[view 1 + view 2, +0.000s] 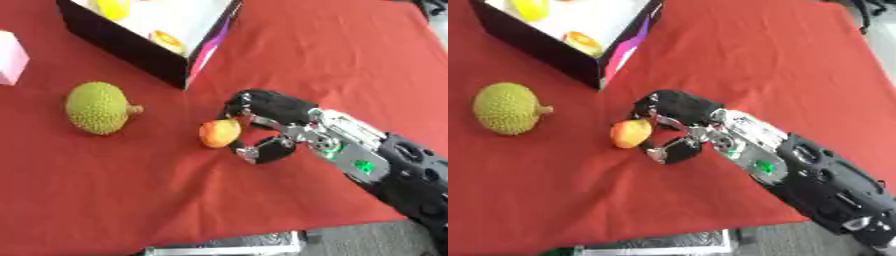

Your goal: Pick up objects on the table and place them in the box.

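Surface: a table under a red cloth (332,60), with grey floor showing past its near edge.

Box (131,52): black-walled, white inside, standing at the far left of the cloth with its open top toward you. It already holds a yellow fruit (112,7) at the back and an orange-and-yellow piece (168,41) near the front wall, so part of the job reads as done.

Mango-like fruit (219,133): small, yellow-orange with a red blush, lying on the cloth just in front of the box's near corner. This is the item you are on now.

Right hand (276,117): it reaches in from the lower right, fingers curled over the top of the fruit and thumb (267,150) hooked below, cupping it from its right side. The fruit sits at the mouth of that curl, touching the fingertips, but you cannot tell whether it is clamped; it looks to rest on the cloth.

Green spiky fruit (98,108): durian-like, with a short stem pointing right, lying well left of your hand and left to collect.

Pink block (10,56): at the left edge, partly cut off.

Left hand: not visible.
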